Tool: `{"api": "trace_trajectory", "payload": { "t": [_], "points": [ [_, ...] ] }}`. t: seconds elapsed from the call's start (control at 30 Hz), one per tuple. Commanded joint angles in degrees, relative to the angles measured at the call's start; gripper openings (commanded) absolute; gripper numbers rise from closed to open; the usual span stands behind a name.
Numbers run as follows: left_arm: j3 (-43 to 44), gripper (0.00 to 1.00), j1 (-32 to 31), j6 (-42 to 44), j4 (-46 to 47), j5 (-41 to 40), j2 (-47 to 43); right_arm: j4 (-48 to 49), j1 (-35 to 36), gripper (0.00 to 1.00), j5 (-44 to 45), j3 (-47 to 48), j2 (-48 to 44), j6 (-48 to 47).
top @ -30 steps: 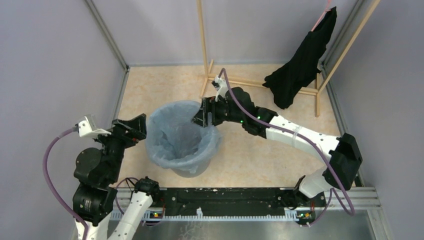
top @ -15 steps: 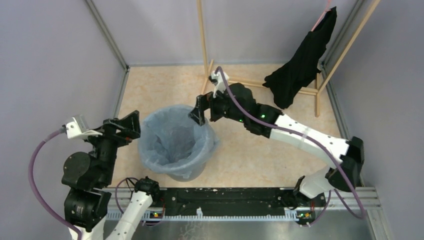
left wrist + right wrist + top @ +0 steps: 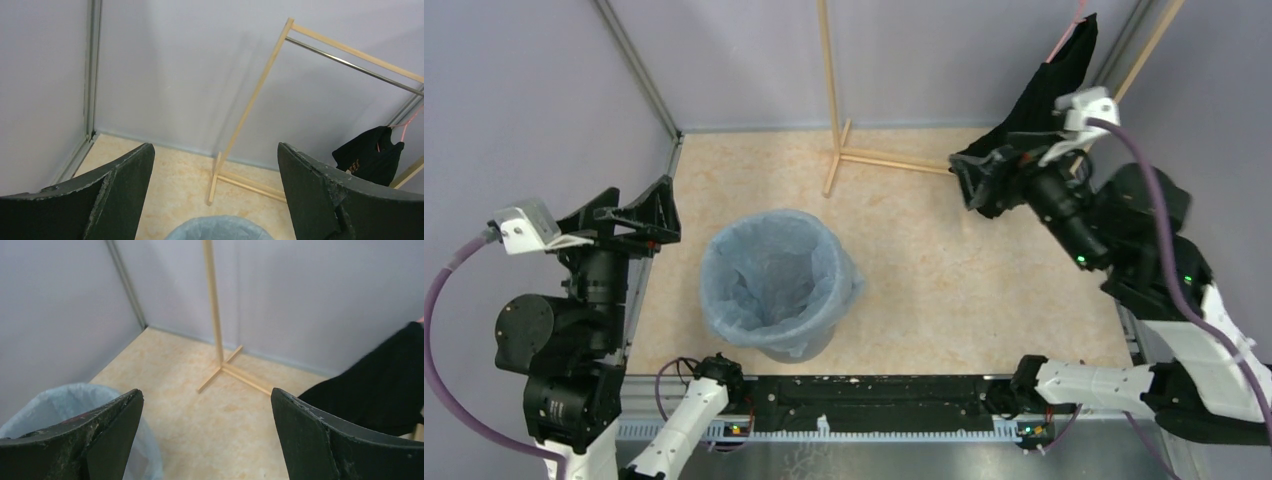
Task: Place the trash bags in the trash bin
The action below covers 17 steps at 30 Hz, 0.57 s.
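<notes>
The pale-blue trash bag (image 3: pixel 774 275) lines the round grey trash bin (image 3: pixel 802 346), its edge folded out over the rim all the way round. The bin stands upright on the beige floor, left of centre. My left gripper (image 3: pixel 667 211) hangs open to the left of the bin, apart from it and holding nothing. My right gripper (image 3: pixel 965 182) is open and empty far to the right, up by the black garment. In the left wrist view the bag's rim (image 3: pixel 217 228) shows low between the open fingers (image 3: pixel 125 190). The right wrist view has the bag (image 3: pixel 60 400) at lower left.
A wooden clothes rack (image 3: pixel 828 90) stands at the back, its foot (image 3: pixel 894 160) on the floor behind the bin. A black garment (image 3: pixel 1034 115) hangs from it at the back right, close to my right gripper. Grey walls enclose the floor on three sides.
Both grippers have let go of the bag's rim and drawn away from the bin. The right one swung far right toward the garment, the left one back left. The bin shifted slightly left.
</notes>
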Motion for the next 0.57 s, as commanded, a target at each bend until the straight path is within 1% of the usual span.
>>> {"api": "trace_trajectory", "payload": {
  "t": [0.0,0.13,0.3,0.4,0.47,0.53],
  "points": [
    [4.08,0.99,-0.02,2.69,5.38,2.32,4.59,-1.25,0.08,0.99,8.98,2.45,-3.84,-6.82],
    [5.87,0.99,-0.03,2.64,7.22,3.06,6.12,2.07,0.05,0.99,11.62,2.11,-6.62,-9.29],
    [5.34,0.99,0.05,2.36,9.09,3.18,6.47,8.15,0.05,0.99,12.33,-4.86,-10.5,-11.55],
    [4.16,0.99,0.03,1.8,9.49,3.44,6.47,8.4,0.1,0.99,11.18,-6.92,-11.03,-11.69],
    [3.77,0.99,-0.01,1.56,9.45,3.58,6.6,7.37,0.05,0.99,12.18,-6.3,-10.06,-11.5],
    [3.55,0.99,-0.03,1.46,9.29,3.74,6.73,9.94,0.05,0.99,11.39,-8.7,-11.4,-11.69]
  ]
}}
